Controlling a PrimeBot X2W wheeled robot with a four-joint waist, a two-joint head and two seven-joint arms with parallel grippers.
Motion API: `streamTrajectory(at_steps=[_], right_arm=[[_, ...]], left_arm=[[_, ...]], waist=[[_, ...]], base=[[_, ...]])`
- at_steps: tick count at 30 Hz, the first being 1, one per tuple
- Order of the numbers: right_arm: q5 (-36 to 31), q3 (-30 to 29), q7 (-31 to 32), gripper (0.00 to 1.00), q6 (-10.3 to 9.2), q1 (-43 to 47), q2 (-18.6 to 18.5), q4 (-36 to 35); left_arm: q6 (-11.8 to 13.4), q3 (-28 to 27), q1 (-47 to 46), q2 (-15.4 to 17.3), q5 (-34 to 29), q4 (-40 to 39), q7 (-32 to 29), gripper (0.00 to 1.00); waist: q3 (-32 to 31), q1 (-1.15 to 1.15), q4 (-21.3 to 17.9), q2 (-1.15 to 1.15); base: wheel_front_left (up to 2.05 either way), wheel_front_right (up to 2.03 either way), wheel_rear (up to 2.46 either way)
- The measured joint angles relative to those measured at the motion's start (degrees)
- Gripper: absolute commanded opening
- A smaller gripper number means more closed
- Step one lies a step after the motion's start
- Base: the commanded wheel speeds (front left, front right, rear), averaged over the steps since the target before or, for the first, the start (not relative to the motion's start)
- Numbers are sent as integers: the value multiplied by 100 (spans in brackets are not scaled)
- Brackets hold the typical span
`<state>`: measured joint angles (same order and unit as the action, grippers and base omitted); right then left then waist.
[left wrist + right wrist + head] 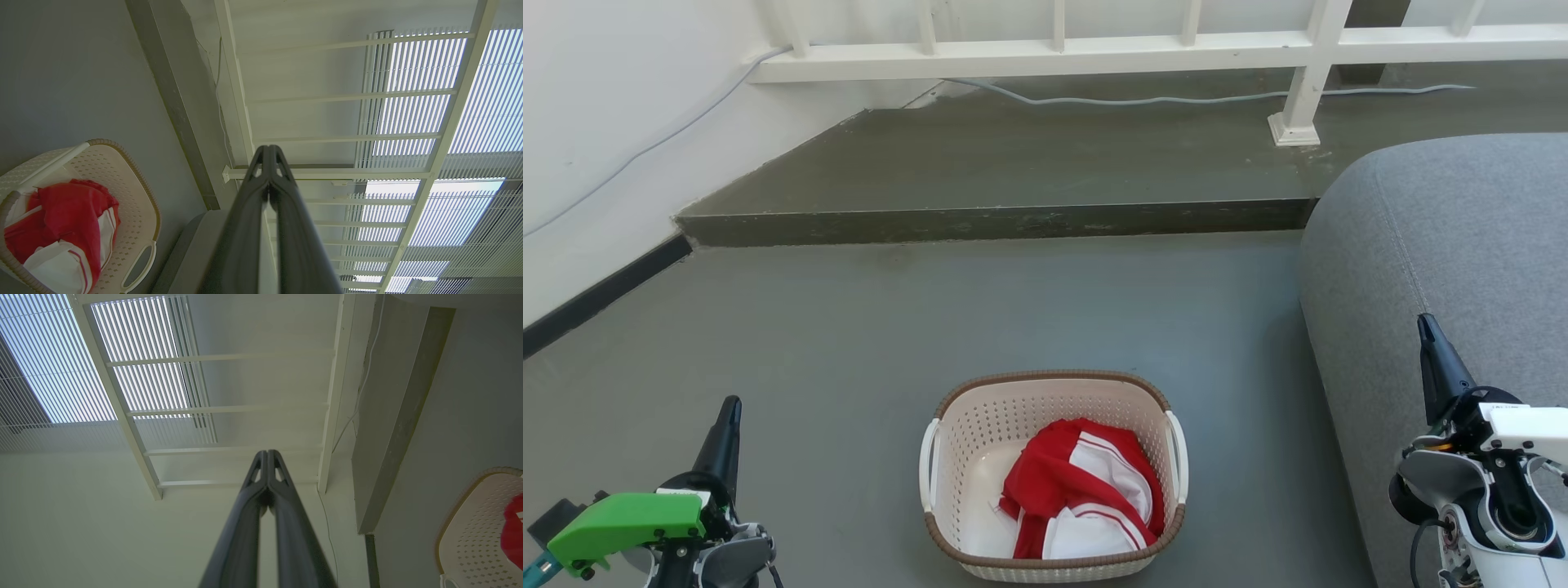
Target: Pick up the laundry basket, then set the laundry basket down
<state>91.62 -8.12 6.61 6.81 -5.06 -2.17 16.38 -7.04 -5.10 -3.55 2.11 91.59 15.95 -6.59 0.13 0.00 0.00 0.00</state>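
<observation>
Basket (1013,416) on floor, red-white cloth (1078,482) inside. Left gripper (733,404) and right gripper (1423,321) flank it, well apart, fingers pressed together, holding nothing. Sofa (1445,245) near its right, step (996,222) behind.

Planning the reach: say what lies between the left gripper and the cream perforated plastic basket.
Bare grey floor separates left gripper and basket, per head view.

Logged left gripper (732,406) at near left and right gripper (1424,322) at near right, each with its two dark fingers pressed together to the tips, pointing up and toward the far side, arms well apart.
</observation>
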Motion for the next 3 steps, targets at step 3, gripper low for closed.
streamTrajectory(at_steps=[3], right_arm=[[0,1,-1,0,0,1,0,-1]], left_arm=[[0,1,0,0,0,0,0,0]], waist=[[0,0,0,0]], base=[[0,0,0]])
